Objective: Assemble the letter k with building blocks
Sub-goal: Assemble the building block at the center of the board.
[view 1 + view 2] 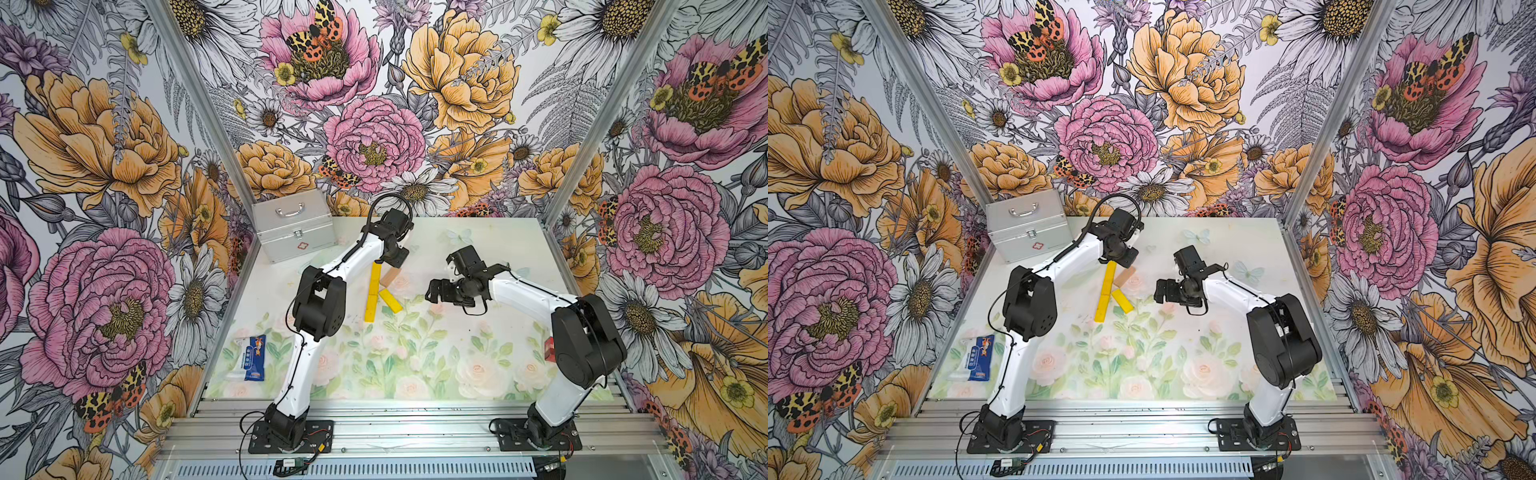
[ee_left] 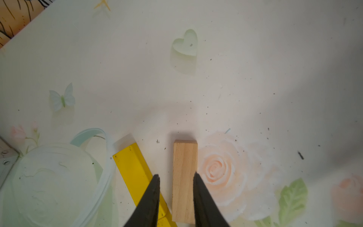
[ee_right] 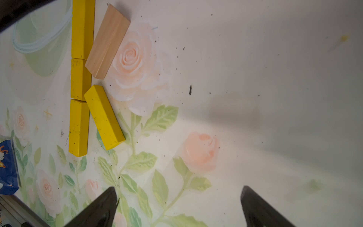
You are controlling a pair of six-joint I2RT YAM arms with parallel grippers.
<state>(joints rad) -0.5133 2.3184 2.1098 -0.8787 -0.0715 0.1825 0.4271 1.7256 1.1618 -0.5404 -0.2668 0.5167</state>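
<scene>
The letter k (image 1: pixel 373 291) lies near the middle of the bench (image 1: pixel 478 332), a little toward the far left. Its stem (image 3: pixel 81 78) is three yellow blocks laid end to end, the middle one shorter. Their painted faces are square-edged and scuffed with dark specks. A tan block (image 3: pixel 108 41) of bare, grained wood slants off the upper stem, its near corner touching at a seam. A yellow block (image 3: pixel 104 117) slants off the lower stem, one corner also touching.

The left fingers (image 2: pixel 151 200), black and tapering to points, stand a little apart astride the tan block. One tip is against its long edge, and a sliver of bench shows beside the other. The right fingers (image 3: pixel 102 208) are spread wide over bare bench, well apart from the blocks.

Room is open to the right of the figure and toward the back edge. A silvery metal case (image 1: pixel 293 224) fills the far left corner and a blue-and-white packet (image 1: pixel 249 359) lies by the left edge. A red box (image 1: pixel 549 349) sits at the right edge, mostly hidden by the right arm (image 1: pixel 582 332). The bench is smooth, printed with pale roses.
</scene>
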